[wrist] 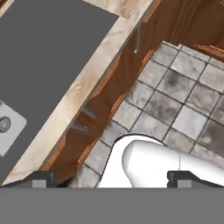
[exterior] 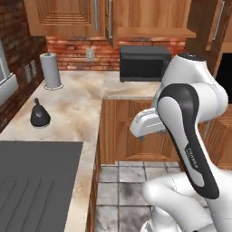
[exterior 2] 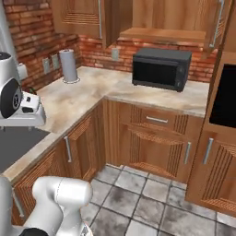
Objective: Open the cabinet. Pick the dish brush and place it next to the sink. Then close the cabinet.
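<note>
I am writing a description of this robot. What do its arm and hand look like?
The arm has rounded white shells with a glossy black band along one link, bearing small white lettering. Its joints look white. The hand is a boxy white and light grey block. Its two fingertips are small, dark and square.

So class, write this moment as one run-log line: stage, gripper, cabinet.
stage: brush placed, cabinet still to be closed | gripper: open, empty, aimed down at floor tiles by counter edge | cabinet: doors open | dish brush: on counter next to sink
</note>
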